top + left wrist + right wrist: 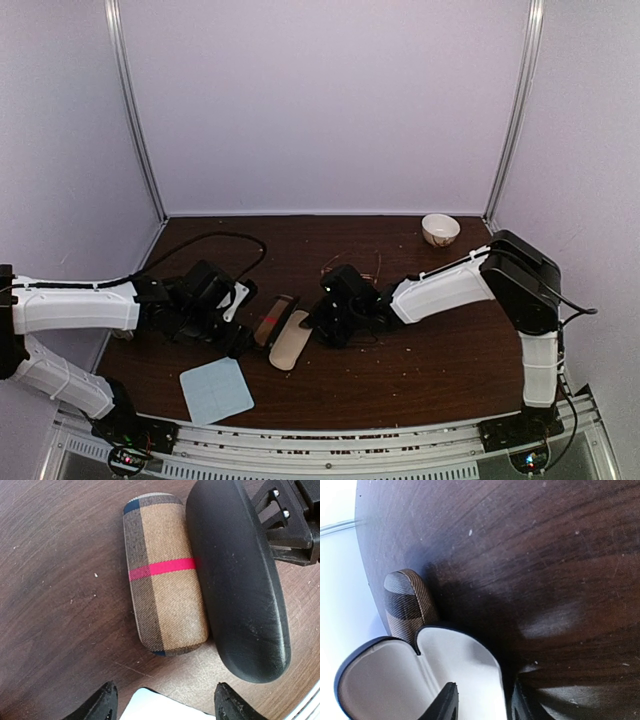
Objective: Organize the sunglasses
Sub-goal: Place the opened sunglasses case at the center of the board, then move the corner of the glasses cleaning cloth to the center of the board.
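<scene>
The sunglasses point(353, 263) show only as thin copper wire on the table, just behind my right wrist; how many pairs I cannot tell. A black case point(292, 341) lies open with its cream lining up, beside a shut plaid case point(272, 320) with a red stripe. My right gripper point(322, 325) is open and straddles the open case's rim point(492, 665), one finger over the lining and one outside. My left gripper point(238, 325) is open and empty, just short of the plaid case point(165, 575) and the black case point(240, 580).
A pale blue cloth point(215, 390) lies near the front edge under my left gripper point(167, 705). A small bowl point(440, 230) stands at the back right corner. Purple walls close in the table on three sides.
</scene>
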